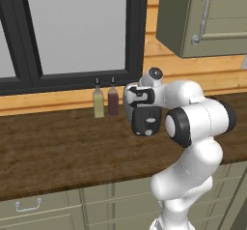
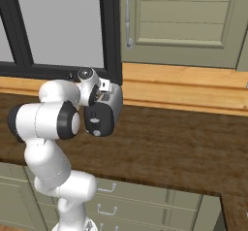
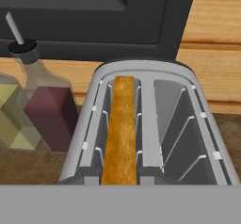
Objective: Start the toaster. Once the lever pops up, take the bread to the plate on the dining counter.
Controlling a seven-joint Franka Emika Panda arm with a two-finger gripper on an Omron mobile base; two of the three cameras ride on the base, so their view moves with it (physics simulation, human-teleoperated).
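We are looking straight down into the small rounded silver-grey toaster with two slots. The square slice of tan bread with a dark crust stands on its edge in the left slot as our hand camera shows it, and the other slot has nothing in it. The bread's long top edge runs away from us, from the near end of the toaster toward the wall. So the bread sits just under and in front of our hand.

Our two-finger gripper has its fingers apart, and we cannot see that they pinch anything. The hand hangs right over the toaster's slotted top. We think the little lever is on the black end panel, but it is too small to pick out.

The toaster stands on a dark brown wood worktop, close to the pale wood wall strip. Just beside it stand a small dark red bottle and a small yellow-green bottle. Behind them is a big black-framed window. Olive green drawers sit under the worktop.
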